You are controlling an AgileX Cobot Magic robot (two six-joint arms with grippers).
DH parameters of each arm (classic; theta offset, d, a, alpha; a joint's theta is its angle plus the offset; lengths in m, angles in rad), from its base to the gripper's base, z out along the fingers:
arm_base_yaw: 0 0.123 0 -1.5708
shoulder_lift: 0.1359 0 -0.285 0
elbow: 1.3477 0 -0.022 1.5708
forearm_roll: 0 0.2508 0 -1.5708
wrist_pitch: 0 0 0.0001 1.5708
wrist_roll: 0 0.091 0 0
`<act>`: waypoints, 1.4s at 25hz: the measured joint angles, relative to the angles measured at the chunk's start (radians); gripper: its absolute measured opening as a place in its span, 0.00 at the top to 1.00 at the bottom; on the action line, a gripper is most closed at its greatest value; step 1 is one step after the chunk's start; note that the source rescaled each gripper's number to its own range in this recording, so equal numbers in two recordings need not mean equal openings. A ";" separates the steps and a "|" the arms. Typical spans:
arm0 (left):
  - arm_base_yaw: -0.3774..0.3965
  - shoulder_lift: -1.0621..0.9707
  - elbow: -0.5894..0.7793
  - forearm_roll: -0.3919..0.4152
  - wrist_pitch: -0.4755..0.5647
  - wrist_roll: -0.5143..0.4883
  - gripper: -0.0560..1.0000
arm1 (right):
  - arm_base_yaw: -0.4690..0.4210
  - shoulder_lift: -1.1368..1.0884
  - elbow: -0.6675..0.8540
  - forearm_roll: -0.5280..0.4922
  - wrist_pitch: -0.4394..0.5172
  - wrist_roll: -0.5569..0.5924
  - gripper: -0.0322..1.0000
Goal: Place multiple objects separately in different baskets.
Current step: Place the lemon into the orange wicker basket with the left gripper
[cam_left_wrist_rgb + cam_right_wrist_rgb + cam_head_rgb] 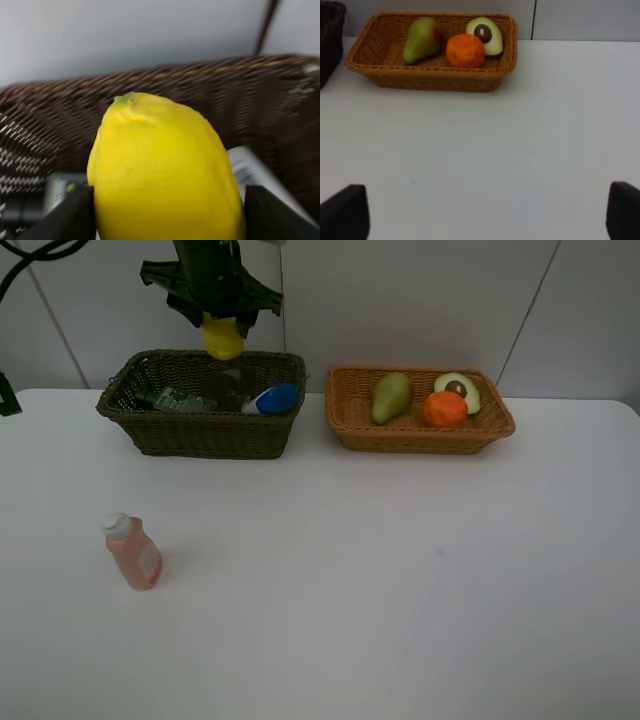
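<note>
My left gripper [222, 332] hangs over the back of the dark brown-green basket [200, 435], shut on a yellow lemon [223, 339]. In the left wrist view the lemon [160, 170] fills the space between the gripper [167, 212] fingers [75, 215], above the basket's inside. In that basket lie a dark green bottle [175, 400] and a white blue-capped bottle [272, 399]. The light orange basket [420, 437] holds a green-red pear [390, 396], an orange [446, 408] and an avocado half [460, 390]. A pink bottle [133, 552] stands on the table at the front left. My right gripper [482, 220] is open over bare table, holding nothing.
The white table [380, 570] stretches in front of both baskets. A grey wall rises right behind them. The right arm is outside the exterior high view. A dark object [8, 397] sits at the far left edge.
</note>
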 joint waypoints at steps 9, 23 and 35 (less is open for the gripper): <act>-0.147 0.000 -0.015 -0.046 -0.128 0.000 0.21 | 0.000 0.000 0.000 0.000 0.000 0.000 0.00; -0.263 0.116 -0.015 -0.103 -0.555 0.000 0.21 | 0.000 0.000 0.000 0.000 0.000 0.000 0.00; -0.263 0.257 -0.015 -0.103 -0.693 0.000 0.21 | 0.000 0.000 0.000 0.000 0.000 0.000 0.00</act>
